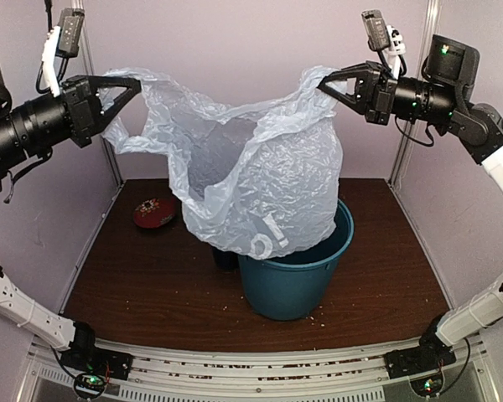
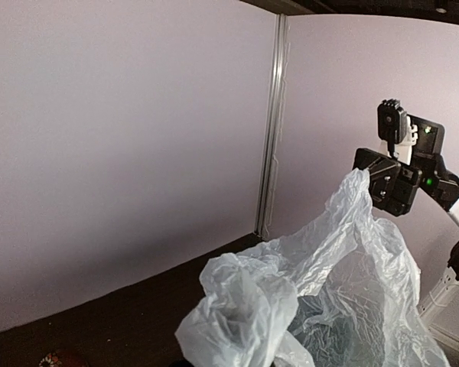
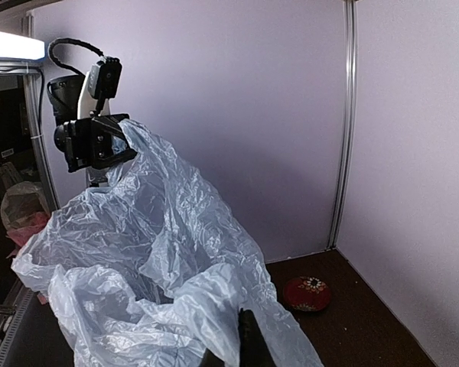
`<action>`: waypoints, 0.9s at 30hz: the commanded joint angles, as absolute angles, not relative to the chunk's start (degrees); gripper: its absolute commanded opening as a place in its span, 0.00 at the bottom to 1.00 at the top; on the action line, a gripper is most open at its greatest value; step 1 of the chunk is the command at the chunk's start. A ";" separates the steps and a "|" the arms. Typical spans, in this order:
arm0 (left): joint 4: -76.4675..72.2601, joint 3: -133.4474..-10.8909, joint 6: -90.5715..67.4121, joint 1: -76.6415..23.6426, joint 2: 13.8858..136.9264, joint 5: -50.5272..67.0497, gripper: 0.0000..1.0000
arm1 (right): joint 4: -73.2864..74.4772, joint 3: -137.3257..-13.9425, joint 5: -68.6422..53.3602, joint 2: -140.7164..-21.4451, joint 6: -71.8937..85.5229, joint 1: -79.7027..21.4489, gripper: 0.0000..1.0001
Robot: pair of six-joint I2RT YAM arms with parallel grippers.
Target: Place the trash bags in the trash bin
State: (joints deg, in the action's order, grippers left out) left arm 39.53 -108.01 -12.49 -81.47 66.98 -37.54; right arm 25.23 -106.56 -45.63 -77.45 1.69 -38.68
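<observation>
The trash bag (image 1: 260, 176), thin, pale blue-grey and crinkled, hangs stretched high between both grippers, its mouth sagging open. My left gripper (image 1: 137, 84) is shut on the bag's left edge and my right gripper (image 1: 323, 84) is shut on its right edge. The bag's lower end droops over the mouth and left rim of the teal trash bin (image 1: 306, 280); whether it reaches inside is hidden. In the left wrist view the bag (image 2: 291, 306) covers my own jaws. In the right wrist view a dark fingertip (image 3: 249, 344) pokes out of the bag (image 3: 161, 252).
A small red patterned dish (image 1: 155, 213) lies on the dark wooden table (image 1: 151, 293) at the back left. A dark object (image 1: 225, 258) stands behind the bin's left side, mostly hidden by the bag. Pale walls enclose the back and sides.
</observation>
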 commanded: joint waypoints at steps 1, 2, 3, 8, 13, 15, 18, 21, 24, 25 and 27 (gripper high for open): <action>38.24 -106.46 -12.87 -81.43 69.50 -39.31 0.00 | 25.52 -107.82 -46.75 -78.51 2.22 -39.19 0.00; 38.42 -106.37 -12.73 -81.47 70.55 -39.37 0.00 | 25.57 -107.61 -46.43 -78.57 2.08 -39.18 0.00; 38.53 -106.35 -12.59 -81.47 71.61 -39.37 0.00 | 25.85 -107.38 -45.89 -78.57 1.91 -39.20 0.00; 37.61 -107.17 -10.28 -81.47 77.13 -39.64 0.00 | 27.07 -104.94 -41.49 -76.90 0.05 -39.12 0.00; 33.50 -112.41 -5.70 -81.47 81.21 -37.44 0.00 | 27.58 -100.44 -37.00 -73.45 -1.25 -37.56 0.00; 32.13 -115.25 -4.41 -81.47 83.24 -35.31 0.00 | 26.75 -97.31 -36.59 -71.48 -1.02 -35.96 0.00; 30.74 -118.52 -2.96 -81.39 86.72 -32.53 0.00 | 25.57 -93.50 -35.44 -68.22 -0.99 -33.38 0.00; 30.02 -120.89 -2.39 -81.24 90.74 -30.14 0.00 | 25.15 -91.59 -34.18 -65.73 -0.74 -30.91 0.00; 29.93 -123.26 -2.64 -81.12 94.17 -27.70 0.00 | 25.68 -90.89 -33.83 -64.41 -0.53 -29.61 0.00; 29.78 -123.72 -2.96 -81.12 94.93 -26.82 0.00 | 26.01 -90.76 -33.85 -64.16 -0.55 -29.42 0.00; 29.32 -123.99 -3.88 -81.12 96.07 -25.05 0.00 | 26.22 -90.15 -33.76 -63.36 -0.37 -29.06 0.00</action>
State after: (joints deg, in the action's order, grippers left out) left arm 31.92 -122.74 -3.90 -81.41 93.08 -30.17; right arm 27.18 -91.18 -35.05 -65.04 -0.27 -29.74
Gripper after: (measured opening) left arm 0.006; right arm 0.014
